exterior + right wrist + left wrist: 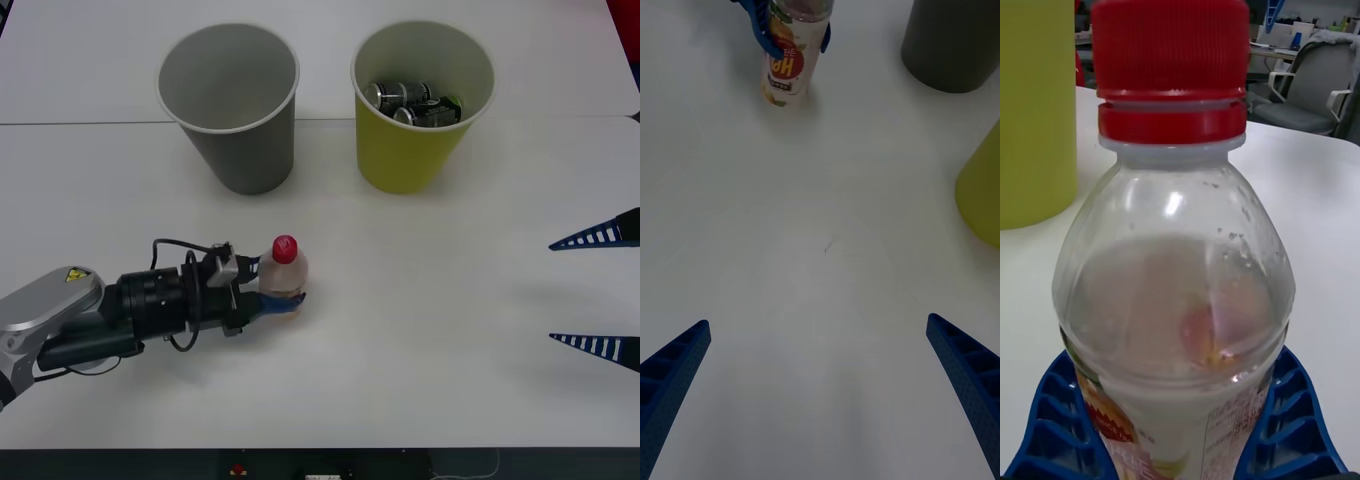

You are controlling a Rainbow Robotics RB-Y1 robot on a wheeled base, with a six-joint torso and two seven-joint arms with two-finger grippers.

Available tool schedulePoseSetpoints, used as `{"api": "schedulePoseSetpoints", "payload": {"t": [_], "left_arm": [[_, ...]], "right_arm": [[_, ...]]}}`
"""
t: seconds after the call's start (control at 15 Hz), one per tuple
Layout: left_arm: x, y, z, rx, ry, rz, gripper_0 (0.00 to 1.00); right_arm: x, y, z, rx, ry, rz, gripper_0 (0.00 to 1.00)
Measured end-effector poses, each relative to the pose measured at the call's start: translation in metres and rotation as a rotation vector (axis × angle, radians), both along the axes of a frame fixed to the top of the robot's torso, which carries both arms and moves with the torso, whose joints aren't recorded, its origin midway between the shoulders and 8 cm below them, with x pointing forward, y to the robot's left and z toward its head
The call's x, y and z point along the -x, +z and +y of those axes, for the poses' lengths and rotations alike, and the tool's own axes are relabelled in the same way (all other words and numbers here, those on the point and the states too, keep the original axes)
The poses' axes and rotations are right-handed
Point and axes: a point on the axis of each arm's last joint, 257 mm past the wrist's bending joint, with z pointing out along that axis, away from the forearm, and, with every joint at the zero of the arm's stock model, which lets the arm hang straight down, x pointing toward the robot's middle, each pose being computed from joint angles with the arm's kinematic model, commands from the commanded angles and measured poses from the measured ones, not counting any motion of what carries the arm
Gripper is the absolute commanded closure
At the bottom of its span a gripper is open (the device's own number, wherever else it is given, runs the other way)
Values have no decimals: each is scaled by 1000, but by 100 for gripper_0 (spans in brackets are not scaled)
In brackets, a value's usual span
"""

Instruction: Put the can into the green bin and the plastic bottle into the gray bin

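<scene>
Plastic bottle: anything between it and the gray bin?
Nothing visible. The left gripper is shut on the upright plastic bottle, and bare table separates it from the gray bin behind it. The green bin stands off to the side, the right gripper open, away.

The front view looks forward and down from above the arms onto the flat white table [420, 340], taking in both tapered bins. The right wrist view looks down over that table toward the small clear plastic bottle with a red cap [790, 60], well off. The left wrist view faces the bottle close up, the yellow-green tapered bin [1034, 112] behind it.
</scene>
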Motion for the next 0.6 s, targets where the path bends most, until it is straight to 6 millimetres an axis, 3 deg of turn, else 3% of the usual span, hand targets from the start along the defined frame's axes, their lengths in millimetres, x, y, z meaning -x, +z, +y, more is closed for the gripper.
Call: {"api": "schedulePoseSetpoints", "payload": {"t": [0.27, 0.6], "left_arm": [[3, 8, 13, -12, -16, 7, 100], [20, 42, 49, -19, -51, 94, 100]], "right_arm": [[0, 0, 0, 0, 0, 0, 0], [0, 0, 0, 0, 0, 0, 0]]}}
